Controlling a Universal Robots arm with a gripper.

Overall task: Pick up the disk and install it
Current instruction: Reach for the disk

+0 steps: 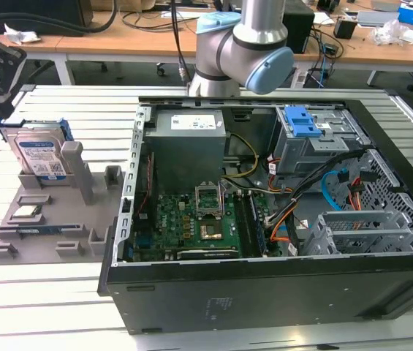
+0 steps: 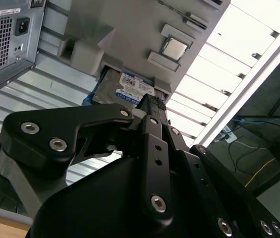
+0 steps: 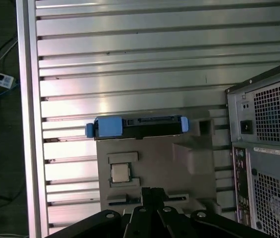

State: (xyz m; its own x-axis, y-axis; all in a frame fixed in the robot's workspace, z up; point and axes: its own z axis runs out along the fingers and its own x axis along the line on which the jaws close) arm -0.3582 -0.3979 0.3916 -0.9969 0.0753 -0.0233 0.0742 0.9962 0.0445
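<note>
One disk (image 1: 42, 157) stands upright in a slot of the grey holder (image 1: 82, 227), exterior view's left. A CPU chip (image 1: 27, 213) lies in another recess. The gripper (image 3: 152, 191) is above the holder, tips pressed together w/ nothing btw them. The open PC case (image 1: 264, 292) holds a mobo (image 1: 191, 219), PSU (image 1: 188, 139) and drive cage (image 1: 312, 142).

disk (image 2: 130, 87) partly behind gripper (image 2: 152, 101) in second wrist view | arm (image 1: 243, 51) cut off at exterior view's top
</note>
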